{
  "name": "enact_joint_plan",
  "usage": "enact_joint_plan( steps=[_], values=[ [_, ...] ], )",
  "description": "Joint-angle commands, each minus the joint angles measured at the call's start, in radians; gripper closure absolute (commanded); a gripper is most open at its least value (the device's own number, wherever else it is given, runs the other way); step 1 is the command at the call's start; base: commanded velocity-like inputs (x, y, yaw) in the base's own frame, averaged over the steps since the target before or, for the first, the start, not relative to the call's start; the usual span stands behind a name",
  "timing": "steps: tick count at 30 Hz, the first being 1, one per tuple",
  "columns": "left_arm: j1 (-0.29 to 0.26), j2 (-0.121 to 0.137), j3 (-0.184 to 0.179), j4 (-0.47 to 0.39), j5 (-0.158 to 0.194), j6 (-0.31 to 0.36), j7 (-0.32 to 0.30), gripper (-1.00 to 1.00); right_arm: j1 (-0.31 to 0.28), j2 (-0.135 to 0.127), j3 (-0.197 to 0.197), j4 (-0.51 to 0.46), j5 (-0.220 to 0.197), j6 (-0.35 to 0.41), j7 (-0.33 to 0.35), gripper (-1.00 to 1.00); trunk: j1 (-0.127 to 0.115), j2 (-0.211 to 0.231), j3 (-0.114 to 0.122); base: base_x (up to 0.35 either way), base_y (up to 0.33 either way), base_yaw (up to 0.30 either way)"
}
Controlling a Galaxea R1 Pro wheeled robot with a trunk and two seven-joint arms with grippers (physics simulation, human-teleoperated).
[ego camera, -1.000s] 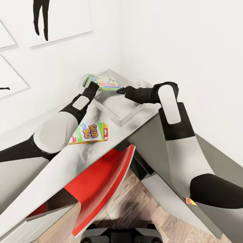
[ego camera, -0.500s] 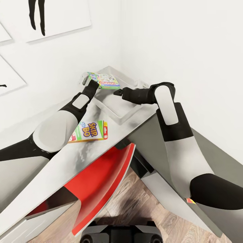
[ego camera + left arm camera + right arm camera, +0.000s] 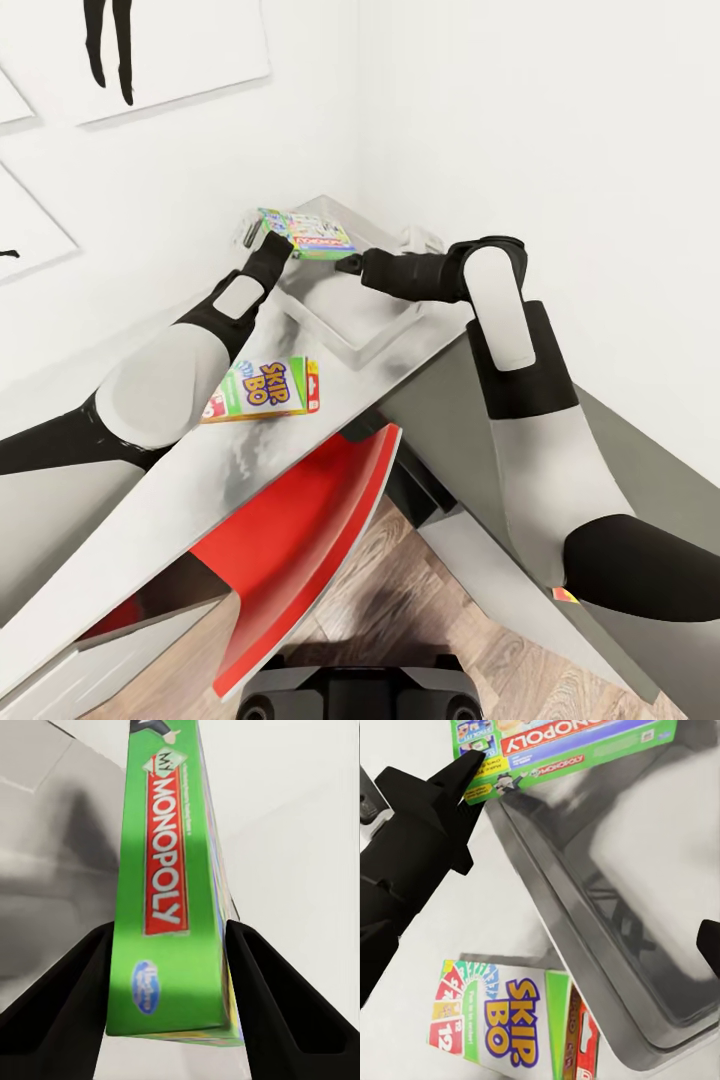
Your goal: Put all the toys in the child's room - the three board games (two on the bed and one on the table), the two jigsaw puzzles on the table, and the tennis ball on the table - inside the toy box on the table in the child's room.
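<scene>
Glossy green cardboard, the flat Monopoly box (image 3: 305,233), is clamped edge-on in the left gripper (image 3: 171,945), held over the far end of the shallow pale grey toy box (image 3: 345,320) on the smooth grey surface (image 3: 250,450). The right gripper (image 3: 350,264) hovers over the bin just beside the game, a little farther along than half a second ago; I cannot tell its jaw state. A Skip-Bo box (image 3: 265,390) lies flat beside the bin.

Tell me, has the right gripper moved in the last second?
Yes. In the head view the right gripper has moved left and farther over the toy box, closer to the Monopoly box held by the left gripper.
</scene>
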Motion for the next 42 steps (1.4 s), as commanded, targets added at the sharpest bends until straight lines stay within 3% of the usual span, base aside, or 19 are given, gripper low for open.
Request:
enact_joint_plan(
  steps=[1,18,42],
  values=[
    [-0.002,0.0,0.0,0.001,0.009,-0.001,-0.001,1.0,-0.001,0.0,0.0,-0.004,-0.009,0.002,-0.01,-1.0,0.001,-0.002,-0.001,0.0,0.0,0.0],
    [-0.022,0.0,-0.001,0.003,0.009,0.053,-0.052,1.0,0.005,0.0,0.002,-0.019,-0.009,0.002,-0.009,-1.0,0.001,-0.002,-0.001,0.0,0.0,0.0],
    [-0.027,0.0,-0.002,0.007,0.008,0.103,-0.049,1.0,0.005,0.0,0.004,-0.02,-0.009,0.002,-0.009,-1.0,0.001,-0.002,-0.001,0.0,0.0,0.0]
  ],
)
